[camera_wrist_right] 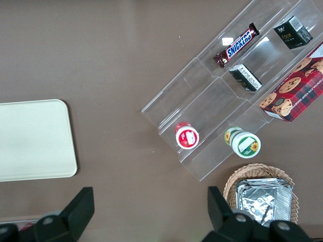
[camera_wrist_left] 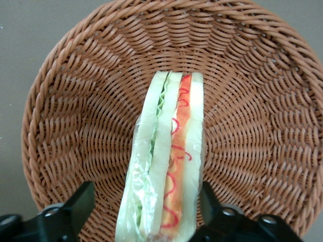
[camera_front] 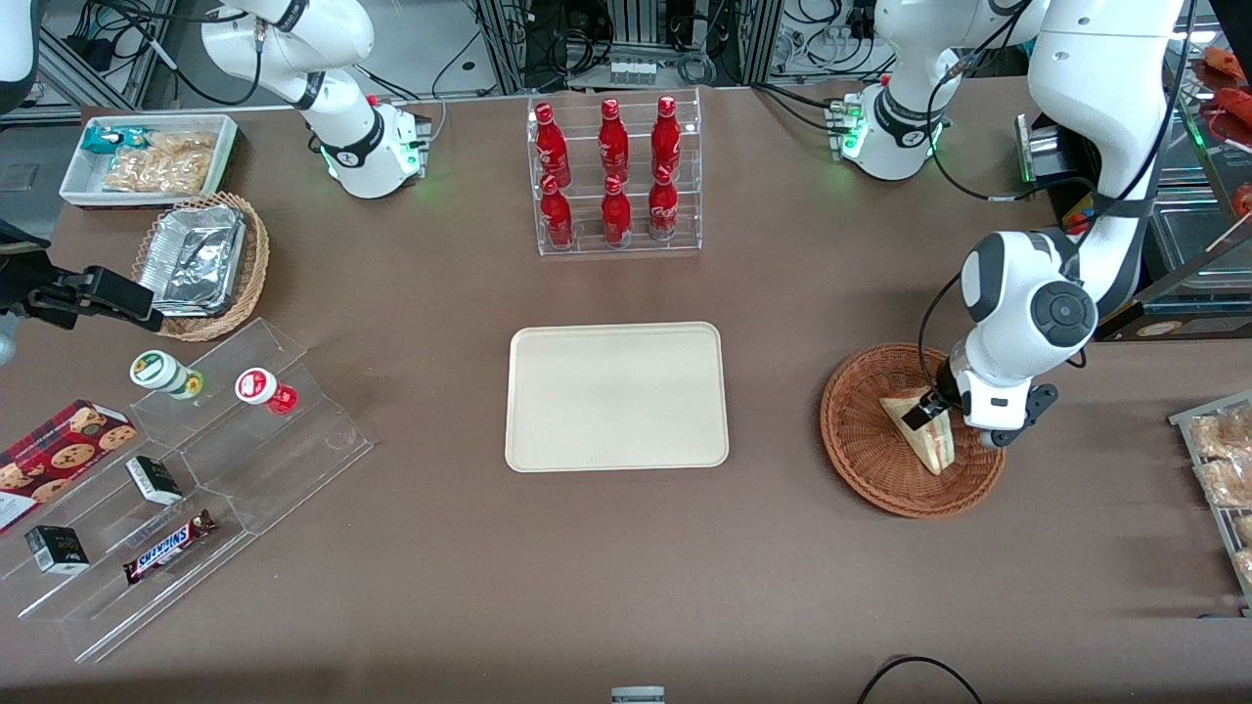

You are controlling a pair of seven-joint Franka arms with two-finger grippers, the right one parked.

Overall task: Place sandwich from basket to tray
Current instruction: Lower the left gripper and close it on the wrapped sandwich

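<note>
The sandwich [camera_front: 927,442] is a clear-wrapped white-bread wedge standing on edge in the reddish-brown wicker basket [camera_front: 859,452], toward the working arm's end of the table. Its cut edge [camera_wrist_left: 169,151] shows green and red-orange filling. My left gripper [camera_front: 929,411] is above the basket [camera_wrist_left: 75,126] and open, with its jaws straddling the wedge. One finger [camera_wrist_left: 81,204] stands well clear of the wrap, and the other finger [camera_wrist_left: 209,201] sits right against it. The cream tray [camera_front: 616,396] lies flat at the table's middle with nothing on it.
A clear rack of red bottles [camera_front: 614,176] stands farther from the front camera than the tray. Toward the parked arm's end are a clear stepped stand with snacks [camera_front: 186,479], a tan basket of foil containers [camera_front: 201,264] and a white bin [camera_front: 147,156]. Bagged pastries [camera_front: 1223,460] lie at the working arm's edge.
</note>
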